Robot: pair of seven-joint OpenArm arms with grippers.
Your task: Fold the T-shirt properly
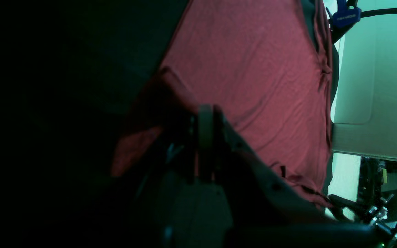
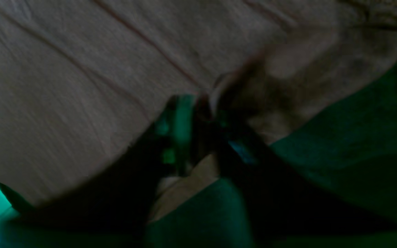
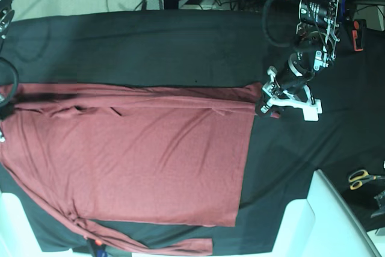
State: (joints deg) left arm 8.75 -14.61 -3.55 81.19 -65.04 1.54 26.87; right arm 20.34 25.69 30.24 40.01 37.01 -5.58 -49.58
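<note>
Spread across the base view's lower left on the black cloth [image 3: 180, 40], the thin, limp T-shirt [image 3: 138, 167] will sag unless taken by a hem corner, where the left gripper [image 3: 264, 105] pinches it closed; the right gripper [image 2: 198, 103] is too blurred to judge.

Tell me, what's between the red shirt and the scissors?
Base view: past the T-shirt comes black cloth, then a white surface before the scissors.

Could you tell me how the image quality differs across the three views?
Base view: evenly lit and sharp, T-shirt clear. Left wrist view: left half nearly black, left pincer in shadow, green tint. Right wrist view: motion-blurred, dim, green cast, shirt washed to grey-brown.
</note>
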